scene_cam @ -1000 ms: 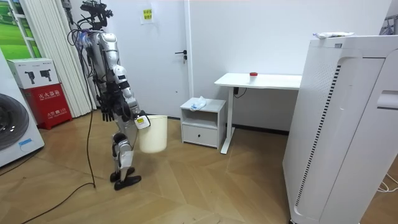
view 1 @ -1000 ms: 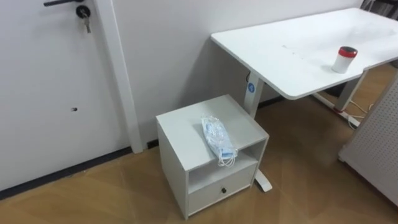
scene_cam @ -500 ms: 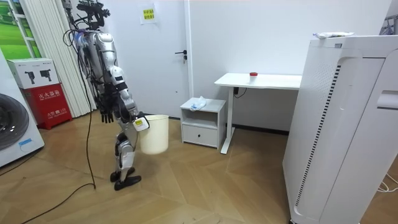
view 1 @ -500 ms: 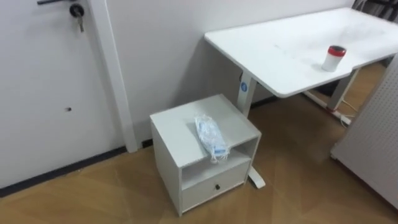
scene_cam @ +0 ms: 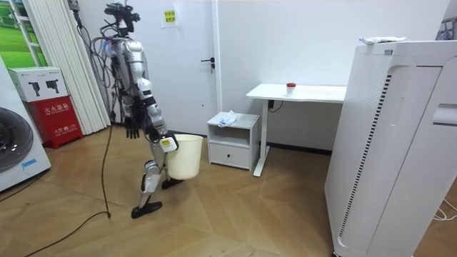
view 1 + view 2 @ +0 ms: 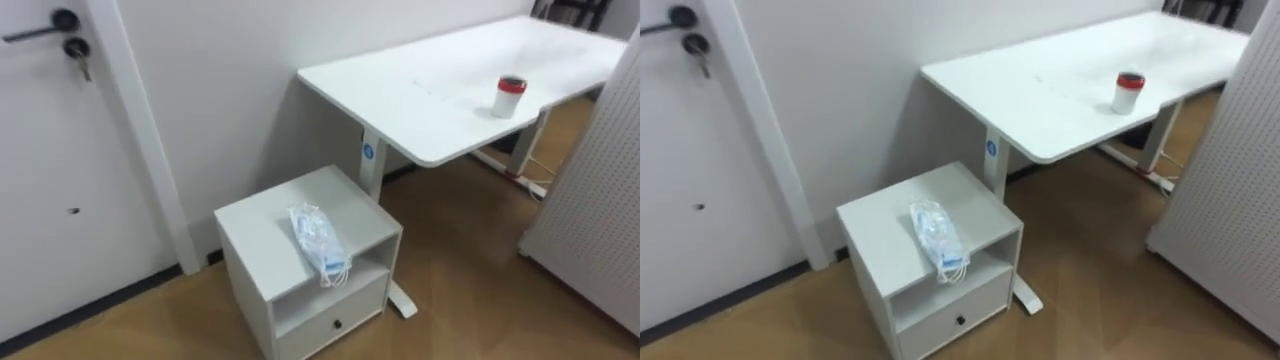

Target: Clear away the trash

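Left eye view. The garbage is a clear plastic packet (image 6: 318,238), crumpled, with pale blue-white contents and thin loops at its near end. It lies on top of a low white nightstand (image 6: 255,225), right of centre, and its near end hangs over the front edge above the open shelf.
- Handling, by judgement: very light, soft, slick film. It gives under a pinch and could slide off if nudged.
- Best hold: pinch the bunched middle from above, or catch the overhanging end. The loops are too thin to trust.
- Nothing else lies on the nightstand top.
- A white desk (image 6: 440,90) stands to the right and farther off, its edge above the nightstand's far right corner. On it, well apart from the packet, is a cup with a red lid (image 6: 510,96).
- A door (image 6: 50,150) is on the left, a perforated panel (image 6: 600,200) on the right.

Right eye view. Same layout; the way down to the packet from above is clear.

Room view.
- The robot is left of the nightstand and well short of it, one leg bent back as in a step.
- The arm I take to be the right has its right hand (image 5: 166,143) at the rim of a white bin (image 5: 187,158). The bin hangs from it, so I judge the hand closed on the rim.
- The left hand (image 5: 132,130) hangs loose, fingers down, holding nothing.
- The bin sits between robot and nightstand and may knock the front.
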You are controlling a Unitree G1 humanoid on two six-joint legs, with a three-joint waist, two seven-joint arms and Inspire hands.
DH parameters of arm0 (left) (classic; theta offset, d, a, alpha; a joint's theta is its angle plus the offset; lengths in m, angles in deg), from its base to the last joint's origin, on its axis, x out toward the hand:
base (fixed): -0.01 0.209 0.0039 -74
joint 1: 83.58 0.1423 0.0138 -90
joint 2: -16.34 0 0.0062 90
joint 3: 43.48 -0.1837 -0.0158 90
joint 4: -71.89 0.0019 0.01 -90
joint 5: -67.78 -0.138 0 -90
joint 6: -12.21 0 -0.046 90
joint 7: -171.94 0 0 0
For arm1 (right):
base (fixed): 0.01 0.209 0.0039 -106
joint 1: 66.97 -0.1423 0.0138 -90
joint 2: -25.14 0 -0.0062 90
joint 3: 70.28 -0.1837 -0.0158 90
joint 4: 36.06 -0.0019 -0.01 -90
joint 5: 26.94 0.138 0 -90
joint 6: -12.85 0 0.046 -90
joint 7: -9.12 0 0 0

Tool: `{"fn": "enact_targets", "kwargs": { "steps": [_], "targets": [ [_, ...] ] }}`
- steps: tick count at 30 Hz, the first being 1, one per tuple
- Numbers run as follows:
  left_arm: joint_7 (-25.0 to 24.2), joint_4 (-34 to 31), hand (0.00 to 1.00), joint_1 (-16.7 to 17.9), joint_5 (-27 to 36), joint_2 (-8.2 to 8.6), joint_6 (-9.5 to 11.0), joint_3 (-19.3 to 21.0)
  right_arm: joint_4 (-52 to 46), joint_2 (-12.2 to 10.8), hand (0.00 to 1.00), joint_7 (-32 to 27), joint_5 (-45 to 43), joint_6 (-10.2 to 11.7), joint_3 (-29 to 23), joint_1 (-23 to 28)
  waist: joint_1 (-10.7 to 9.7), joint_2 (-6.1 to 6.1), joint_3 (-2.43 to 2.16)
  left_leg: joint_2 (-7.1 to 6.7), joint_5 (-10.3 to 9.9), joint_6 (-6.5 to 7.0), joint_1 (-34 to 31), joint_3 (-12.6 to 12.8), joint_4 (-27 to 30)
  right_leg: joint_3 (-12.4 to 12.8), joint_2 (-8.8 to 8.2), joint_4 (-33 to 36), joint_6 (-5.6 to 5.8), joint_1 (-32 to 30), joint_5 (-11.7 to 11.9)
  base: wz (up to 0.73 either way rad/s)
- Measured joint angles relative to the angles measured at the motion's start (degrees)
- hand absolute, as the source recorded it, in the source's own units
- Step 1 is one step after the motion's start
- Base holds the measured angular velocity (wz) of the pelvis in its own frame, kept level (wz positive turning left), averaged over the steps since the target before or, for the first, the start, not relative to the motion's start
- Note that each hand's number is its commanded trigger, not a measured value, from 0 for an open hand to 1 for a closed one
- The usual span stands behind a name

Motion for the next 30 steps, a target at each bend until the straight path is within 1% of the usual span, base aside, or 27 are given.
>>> {"fn": "enact_targets", "kwargs": {
  "steps": [1,2,3,4,5,6,7,8,9,10,11,12,13,14,15,16,17,18,19,20,21,22,23,24,26,27,30],
  "targets": [
    [-0.1,-0.1,0.0,-0.6,0.0,0.03,0.7,0.0,-1.0,0.1,1.0,-0.2,-1.3,0.0,0.6,-0.1,0.5,-0.33,-0.01,-0.1,-2.3,0.06,0.1,0.6,1.5,0.7,-0.59,1.0,0.56,0.5,-0.8,-0.3],
    [-0.1,-0.1,0.0,-1.5,0.5,0.03,1.6,0.0,-1.5,0.1,1.0,-0.6,-1.8,0.1,1.1,-0.2,0.6,-0.3,0.06,-0.22,-4.3,0.15,0.5,0.7,3.0,0.3,-1.1,3.9,1.32,0.2,-1.2,-0.28],
    [0.0,-0.1,0.0,-1.9,1.1,-0.02,2.1,0.0,-1.6,0.0,1.0,-0.7,-1.8,0.2,1.2,-0.1,0.5,-0.34,0.05,-0.27,-5.2,0.29,1.0,1.1,3.3,-0.2,-1.54,6.5,1.74,-0.4,-1.4,-0.19],
    [0.2,-0.2,0.0,-2.5,1.5,-0.06,2.9,-0.1,-2.5,0.0,1.0,-1.3,-1.8,0.3,1.1,-0.5,0.7,-0.33,0.08,-0.32,-6.7,0.72,2.2,2.0,3.8,-1.8,-2.81,14.3,2.91,-2.9,-1.0,-0.25],
    [0.3,-0.8,0.0,-2.8,1.5,-0.07,3.6,-0.1,-3.9,0.1,1.0,-1.8,-1.9,0.7,1.1,-0.5,1.1,-0.54,0.23,-0.97,-7.8,0.85,3.7,2.6,3.7,-3.5,-4.95,22.5,5.62,-6.1,1.0,-0.22],
    [0.5,-1.1,0.0,-2.9,1.5,-0.09,3.9,-0.2,-4.2,0.2,1.0,-1.8,-1.9,1.1,1.2,-0.5,1.1,-0.51,0.25,-1.04,-8.4,1.12,4.7,2.9,3.6,-4.2,-5.72,25.9,6.38,-7.0,2.6,-0.22],
    [1.5,-1.1,0.0,-3.2,1.5,-0.09,4.3,-0.3,-4.0,0.3,1.0,-2.0,-2.0,1.7,1.3,-0.6,1.5,-0.04,0.44,-1.06,-9.4,1.22,7.1,3.0,2.9,-4.9,-6.6,31.1,6.56,-8.6,7.0,-0.13],
    [2.5,-1.2,0.0,-3.9,1.3,-0.23,4.4,-1.0,-3.9,0.2,1.0,-2.2,-1.9,2.0,1.7,-0.6,1.6,0.77,0.37,-0.75,-10.2,1.22,9.3,2.7,1.7,-5.8,-6.81,35.0,5.96,-10.3,11.4,-0.16],
    [2.9,-1.5,0.0,-4.0,1.4,-0.27,4.4,-1.2,-4.3,0.2,1.0,-2.3,-1.9,2.2,2.0,-0.8,1.8,1.26,0.17,-0.69,-10.3,1.1,10.1,2.4,0.7,-6.3,-7.03,36.2,5.62,-11.6,11.7,-0.13],
    [3.7,-2.5,0.0,-4.2,1.3,-0.27,4.5,-1.2,-5.5,0.2,1.0,-2.4,-1.9,2.3,2.3,-1.1,1.7,1.63,0.29,-0.1,-10.3,0.96,11.1,2.4,-0.7,-7.5,-7.3,36.8,5.06,-15.1,9.3,-0.04],
    [4.1,-3.2,0.0,-4.4,1.5,-0.48,4.9,-1.4,-6.2,0.2,1.0,-2.2,-1.6,2.6,2.5,-1.5,1.4,2.3,0.68,0.84,-10.2,0.73,12.0,2.1,-1.7,-8.3,-6.84,34.3,4.68,-18.0,7.2,0.07],
    [4.4,-3.5,0.0,-4.6,2.0,-0.57,5.0,-1.6,-6.3,0.3,1.0,-2.1,-1.4,3.0,2.6,-1.7,1.2,2.65,0.67,1.27,-10.2,0.59,12.3,1.6,-2.2,-8.5,-6.39,31.5,4.59,-19.0,6.6,0.2],
    [5.3,-4.2,0.0,-5.1,3.4,-0.69,5.1,-2.5,-6.1,0.3,1.0,-2.1,-1.4,3.5,3.1,-1.9,1.0,3.01,0.65,1.93,-10.1,0.18,13.4,1.0,-3.7,-9.0,-5.52,23.3,4.38,-20.2,6.4,0.18],
    [5.5,-5.0,0.0,-5.1,4.1,-0.65,5.2,-2.5,-5.9,0.3,1.0,-2.2,-1.5,3.7,3.5,-1.9,1.1,3.05,0.64,2.13,-9.9,-0.11,13.9,0.7,-4.6,-9.0,-5.22,18.3,4.16,-20.4,6.6,0.2],
    [6.3,-6.7,0.0,-5.0,5.7,-0.46,5.6,-2.5,-6.0,0.1,1.0,-2.1,-1.5,4.3,3.9,-1.9,1.0,2.75,0.59,2.1,-9.7,-0.54,14.9,0.5,-6.1,-9.5,-4.88,8.3,3.94,-20.3,8.7,0.32],
    [6.9,-7.4,0.0,-5.4,6.9,-0.05,6.2,-2.4,-5.7,0.0,1.0,-2.3,-1.9,5.0,3.8,-2.1,0.3,3.13,0.58,2.46,-10.0,-1.25,15.8,-0.5,-6.5,-9.4,-4.05,5.0,4.1,-20.4,14.6,0.37],
    [7.1,-7.9,0.0,-5.4,7.4,0.2,6.4,-2.4,-5.3,0.0,1.0,-2.4,-2.2,5.4,3.8,-2.1,0.0,3.07,0.01,2.64,-9.9,-1.65,16.1,-1.1,-6.6,-9.6,-3.49,4.0,4.05,-19.6,14.8,0.27],
    [7.2,-8.7,0.0,-5.5,7.4,0.25,7.4,-2.3,-4.7,0.1,1.0,-2.4,-3.7,6.0,3.8,-2.6,0.0,3.66,0.01,3.08,-9.6,-2.13,16.3,-1.2,-7.1,-10.4,-2.59,2.2,3.54,-18.1,15.2,0.04],
    [7.8,-9.8,0.0,-5.7,7.2,0.17,8.0,-2.2,-4.8,0.1,1.0,-2.2,-4.6,7.0,3.9,-2.8,-0.2,4.01,0.39,3.53,-9.3,-2.64,16.5,-1.2,-7.0,-10.2,-2.21,0.5,3.15,-16.7,15.5,0.0],
    [8.6,-10.4,0.0,-5.5,7.2,0.15,8.9,-2.2,-4.7,-0.1,1.0,-2.2,-5.4,8.0,4.1,-2.9,-0.5,3.31,1.14,4.13,-9.1,-3.42,15.0,-1.2,-4.5,-9.1,-2.19,-1.4,3.08,-15.2,15.7,0.07],
    [8.9,-10.7,0.0,-5.7,7.2,0.23,9.4,-2.3,-4.5,0.0,1.0,-2.2,-5.7,8.2,4.3,-2.9,-0.5,3.37,1.17,4.05,-8.8,-4.01,14.1,-1.7,-4.8,-7.7,-2.16,-1.8,3.19,-14.9,15.8,0.38],
    [9.0,-12.2,0.0,-6.7,7.1,0.39,10.2,-2.5,-3.8,0.4,1.0,-2.3,-5.5,8.6,4.4,-3.1,-1.4,3.92,0.88,4.18,-7.1,-3.92,11.8,-2.8,-8.7,-5.5,-1.8,-1.9,3.46,-14.9,15.7,0.3],
    [9.9,-14.4,0.0,-6.9,6.5,0.35,11.1,-2.6,-2.9,0.3,1.0,-2.2,-5.6,8.6,4.6,-3.3,-1.0,3.78,0.37,3.91,-5.7,-3.6,11.8,-2.0,-8.8,-4.1,-2.02,-2.0,4.11,-15.7,15.3,0.17],
    [10.6,-15.5,0.0,-6.9,6.2,0.35,11.6,-2.6,-2.6,0.3,1.0,-2.1,-5.7,8.7,4.7,-3.5,-0.4,3.62,0.37,3.9,-5.6,-3.56,12.1,-1.5,-9.3,-4.3,-2.0,-2.1,4.17,-15.9,15.3,-0.21],
    [12.7,-19.4,0.0,-7.3,3.4,0.19,12.0,-2.7,-2.4,0.3,1.0,-1.8,-5.8,9.0,5.6,-4.6,-0.1,3.22,0.67,3.83,-5.6,-3.56,12.0,-1.4,-9.6,-5.8,-1.71,-2.1,4.21,-16.3,15.3,-0.14],
    [13.8,-21.0,0.0,-8.4,1.1,0.19,12.1,-3.0,-2.1,0.3,1.0,-1.6,-5.9,9.5,6.0,-4.9,-0.2,3.21,0.72,3.74,-5.6,-3.56,11.8,-1.9,-9.7,-7.4,-1.85,-2.3,4.18,-16.4,15.3,0.0],
    [16.5,-23.1,0.0,-12.2,-1.6,0.14,14.2,-3.2,-0.8,0.4,1.0,-1.4,-6.5,9.8,6.3,-6.5,-0.3,3.42,0.87,3.6,-5.6,-3.56,11.0,-2.2,-9.7,-7.9,-1.91,-2.8,4.18,-17.0,15.3,-0.07]
  ]
}}
